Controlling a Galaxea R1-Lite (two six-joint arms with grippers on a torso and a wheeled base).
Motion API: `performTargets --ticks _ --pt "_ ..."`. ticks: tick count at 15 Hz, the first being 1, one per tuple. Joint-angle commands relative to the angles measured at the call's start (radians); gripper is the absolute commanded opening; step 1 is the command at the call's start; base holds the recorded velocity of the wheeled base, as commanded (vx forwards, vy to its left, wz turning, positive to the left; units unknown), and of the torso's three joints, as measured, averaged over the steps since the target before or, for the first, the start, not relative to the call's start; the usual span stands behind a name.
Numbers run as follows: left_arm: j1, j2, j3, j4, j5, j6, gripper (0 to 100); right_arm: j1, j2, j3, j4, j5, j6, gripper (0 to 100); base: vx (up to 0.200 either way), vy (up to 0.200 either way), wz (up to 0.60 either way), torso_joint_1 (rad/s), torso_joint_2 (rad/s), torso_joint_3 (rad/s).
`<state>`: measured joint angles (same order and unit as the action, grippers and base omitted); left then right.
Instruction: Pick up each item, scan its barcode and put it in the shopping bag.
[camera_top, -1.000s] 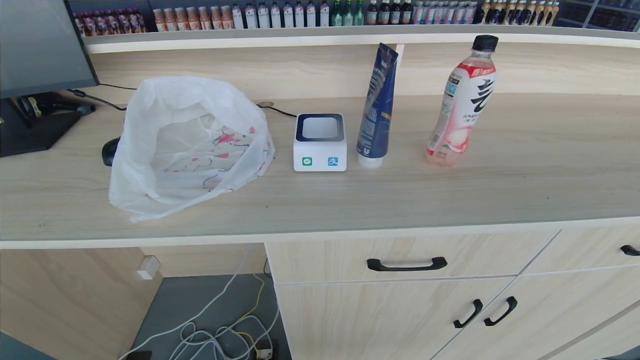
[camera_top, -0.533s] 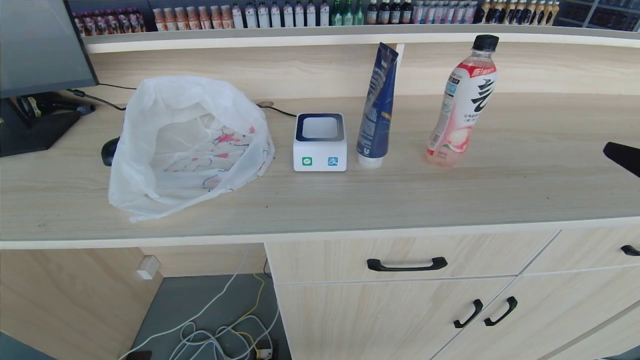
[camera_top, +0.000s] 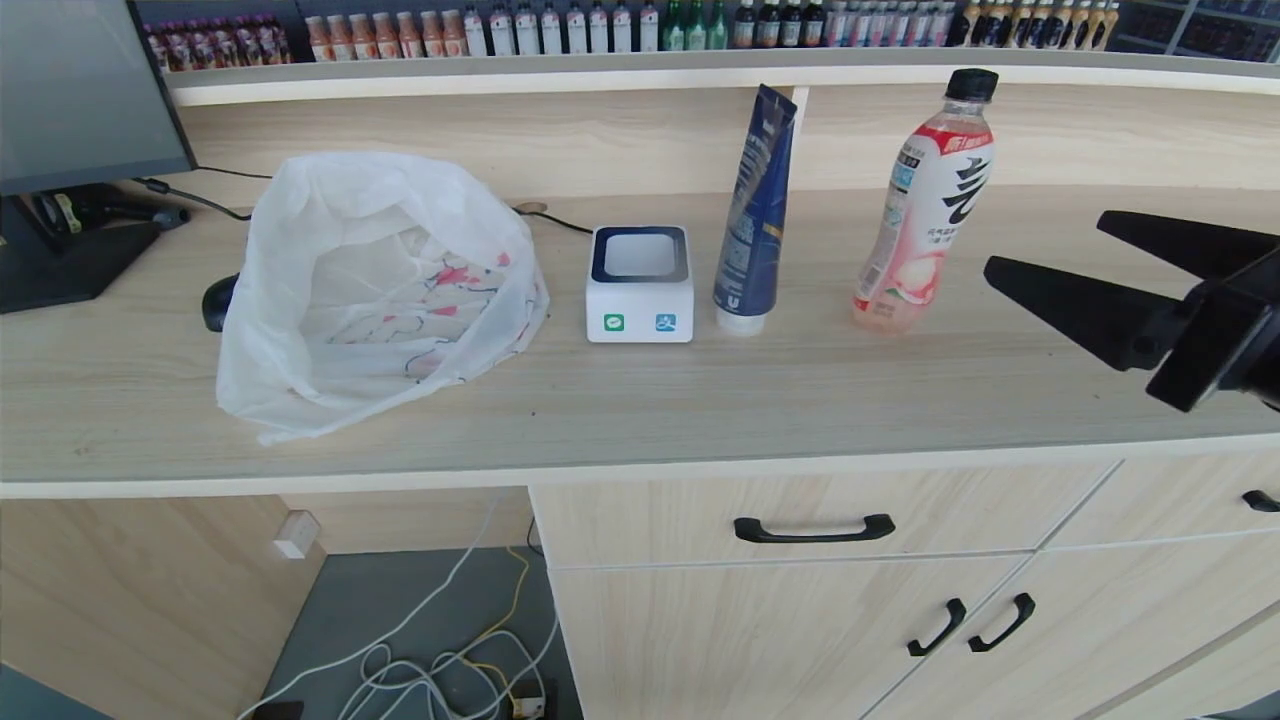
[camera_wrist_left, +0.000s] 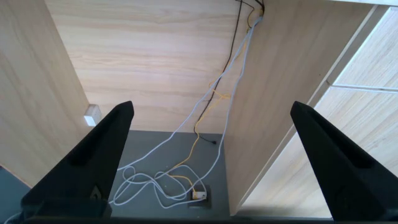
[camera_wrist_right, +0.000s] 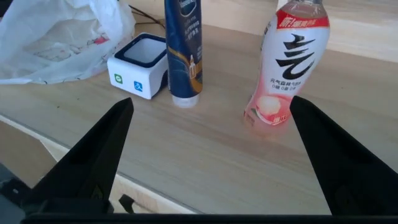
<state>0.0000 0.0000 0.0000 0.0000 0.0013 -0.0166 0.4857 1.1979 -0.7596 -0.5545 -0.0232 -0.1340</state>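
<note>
A pink drink bottle (camera_top: 922, 200) (camera_wrist_right: 287, 68) with a black cap stands on the wooden counter (camera_top: 640, 400). Left of it a dark blue tube (camera_top: 755, 210) (camera_wrist_right: 185, 53) stands on its white cap. A white scanner box (camera_top: 640, 284) (camera_wrist_right: 139, 75) sits beside the tube. Farther left the white plastic shopping bag (camera_top: 370, 285) (camera_wrist_right: 59, 37) lies open. My right gripper (camera_top: 1040, 250) (camera_wrist_right: 211, 109) hangs open above the counter, just right of the bottle and apart from it. My left gripper (camera_wrist_left: 211, 118) is open below the counter, over the floor cables.
A monitor (camera_top: 85, 90) on a black stand is at the far left, with a black mouse (camera_top: 220, 300) behind the bag. A raised ledge (camera_top: 640, 70) runs along the back. Drawers with black handles (camera_top: 813, 528) are below the counter. Cables (camera_wrist_left: 186, 180) lie on the floor.
My right gripper has come in from the right edge and moved left towards the bottle. Nothing on the counter has moved.
</note>
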Motion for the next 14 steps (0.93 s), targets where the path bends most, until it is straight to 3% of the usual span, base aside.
performTargets --ticks 1,2,4,9,14 --pt "0.000 0.002 0.000 0.000 0.000 0.000 100 0.080 0.138 -0.032 -0.050 -0.030 -0.001 100 0.000 0.000 0.00 0.000 0.00 0.000" --pt "0.000 0.002 0.000 0.000 0.000 0.000 100 0.143 0.166 -0.047 -0.065 -0.035 0.004 100 0.000 0.000 0.00 0.000 0.00 0.000" --pt "0.000 0.002 0.000 0.000 0.000 0.000 100 0.180 0.223 -0.106 -0.079 -0.078 0.004 100 0.000 0.000 0.00 0.000 0.00 0.000" --pt "0.000 0.002 0.000 0.000 0.000 0.000 100 0.180 0.332 -0.224 -0.073 -0.198 0.010 100 0.000 0.000 0.00 0.000 0.00 0.000" --pt "0.000 0.002 0.000 0.000 0.000 0.000 100 0.186 0.451 -0.331 -0.177 -0.281 0.013 100 0.000 0.000 0.00 0.000 0.00 0.000"
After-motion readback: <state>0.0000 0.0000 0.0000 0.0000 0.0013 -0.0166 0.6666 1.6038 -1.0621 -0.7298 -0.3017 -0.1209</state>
